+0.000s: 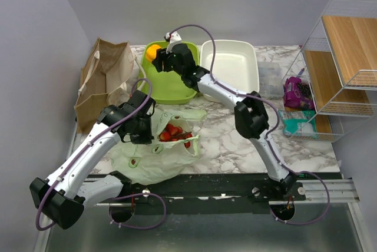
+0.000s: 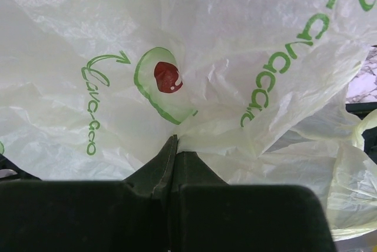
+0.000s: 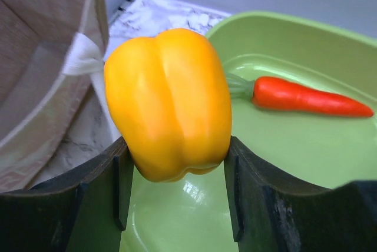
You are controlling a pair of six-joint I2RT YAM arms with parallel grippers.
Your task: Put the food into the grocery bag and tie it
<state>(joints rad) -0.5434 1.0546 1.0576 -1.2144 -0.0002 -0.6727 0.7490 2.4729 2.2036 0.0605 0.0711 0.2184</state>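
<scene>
In the top view the pale-green grocery bag point(image 1: 154, 162) lies open on the marble table near the front, with red cherry tomatoes point(image 1: 175, 133) inside its mouth. My left gripper point(image 1: 144, 131) is at the bag's left rim. In the left wrist view my left gripper point(image 2: 172, 141) is shut, pinching a fold of the bag's plastic point(image 2: 235, 40). At the back, my right gripper point(image 1: 158, 57) is over the green tub point(image 1: 171, 92). In the right wrist view both fingers of my right gripper point(image 3: 174, 146) press the sides of the yellow bell pepper point(image 3: 168, 102), held high above the tub floor. No cabbage shows.
An orange carrot point(image 3: 306, 98) lies in the green tub point(image 3: 306, 158). A brown paper bag point(image 1: 103, 81) stands left of the tub, close to the pepper. A white tub point(image 1: 230, 66) sits to the right. A wire shelf rack point(image 1: 347, 57) and a purple packet point(image 1: 297, 92) are at the far right.
</scene>
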